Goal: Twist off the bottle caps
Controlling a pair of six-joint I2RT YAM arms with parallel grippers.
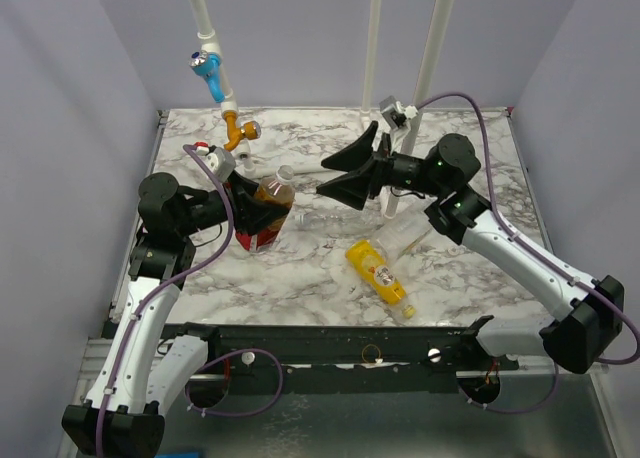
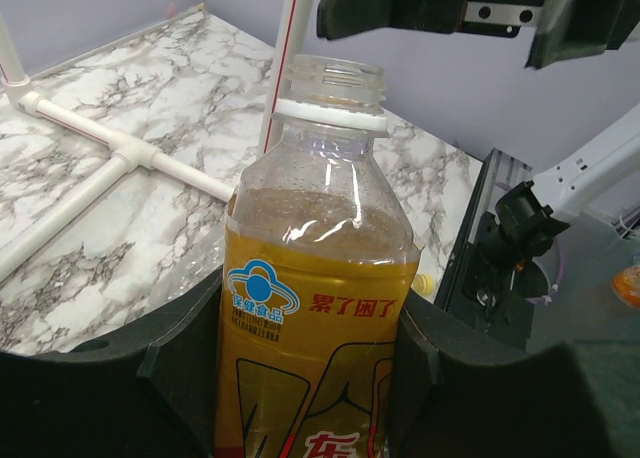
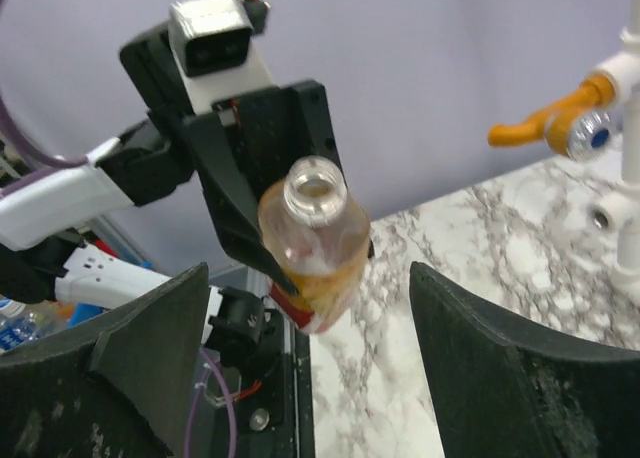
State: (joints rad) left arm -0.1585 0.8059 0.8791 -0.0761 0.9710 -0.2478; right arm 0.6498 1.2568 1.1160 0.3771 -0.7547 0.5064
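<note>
Centre left: left gripper (image 1: 258, 218) clamped on brown bottle (image 1: 273, 196), whose mouth is uncapped. Right gripper (image 1: 328, 176), jaws apart, is just right of it. Yellow bottle (image 1: 380, 271) lies lower centre.

Overhead view looks down; wrist views close, share bottle (image 2: 320, 278).

The small clear-plastic bottle of amber-brown liquid (image 2: 318, 228) wears a yellow-orange label printed with red characters and a blue-and-white round logo (from overhead its lower label reads red), and a white ring circles its neck. The flat marble-patterned tabletop (image 1: 300, 268) is white with grey veins, and the squat yellow-orange plastic bottle (image 1: 380, 271) shows a pale round patch. The round plastic pipes (image 1: 203, 18) are white, the small tap handle (image 1: 205, 64) bright blue, the curved pipe fitting (image 1: 235, 133) orange, and the thin arm cables (image 1: 465, 95) purple.
</note>
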